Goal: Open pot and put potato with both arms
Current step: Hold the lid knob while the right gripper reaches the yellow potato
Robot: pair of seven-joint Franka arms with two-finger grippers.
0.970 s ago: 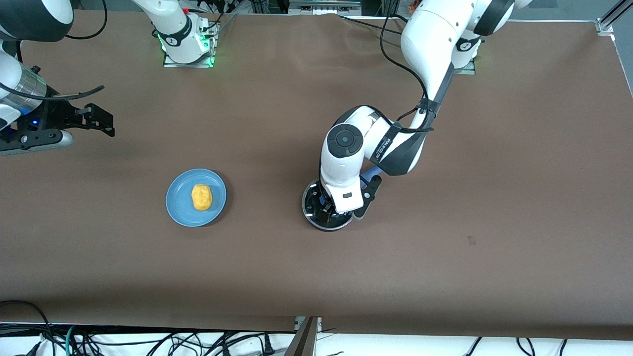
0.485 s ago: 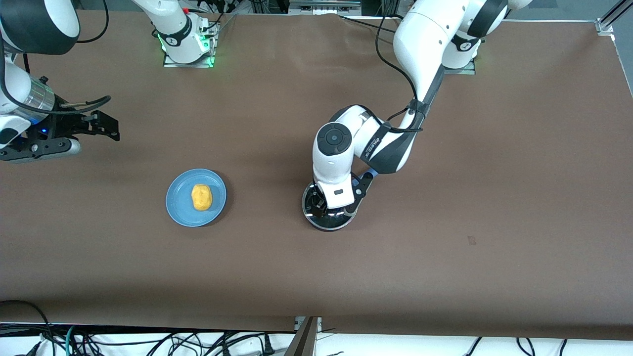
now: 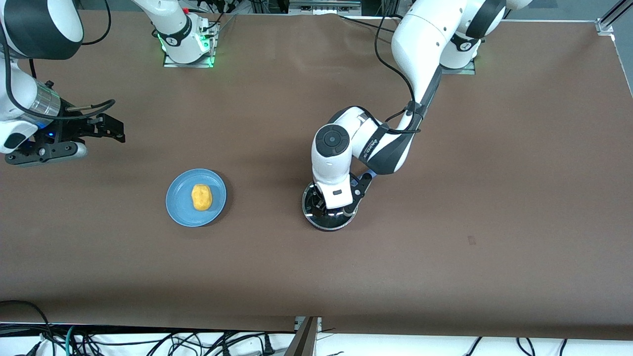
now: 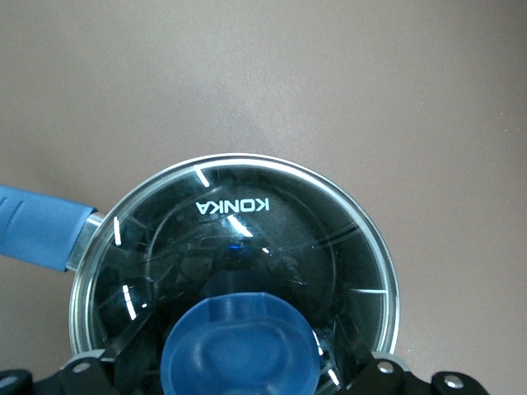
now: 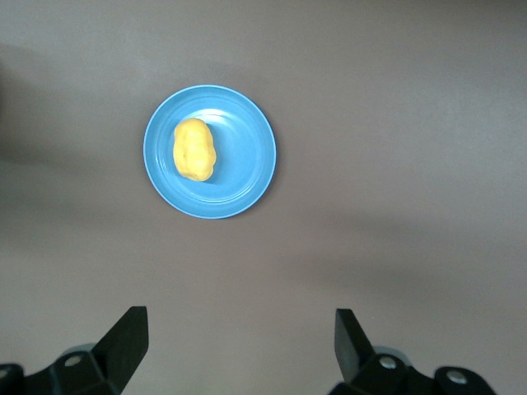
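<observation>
The left gripper (image 3: 330, 211) sits low at centre frame over the pot (image 3: 312, 213), jaws spread either side of the lid's blue knob (image 4: 240, 344). The lid (image 4: 272, 239) reads "KONKA". The right gripper (image 3: 111, 129), upper left of the frame, hangs open over bare table; the potato (image 3: 201, 197) lies on a plate (image 3: 178, 202).

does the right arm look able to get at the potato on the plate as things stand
Probably yes. The small yellow-orange potato lies uncovered on the flat light-blue plate, nothing over it; the right tool hangs open above bare table near the plate. The left tool is at the pot.

brown table (image 3: 445, 247) carries plate (image 3: 178, 210) and pot (image 3: 310, 217).
</observation>
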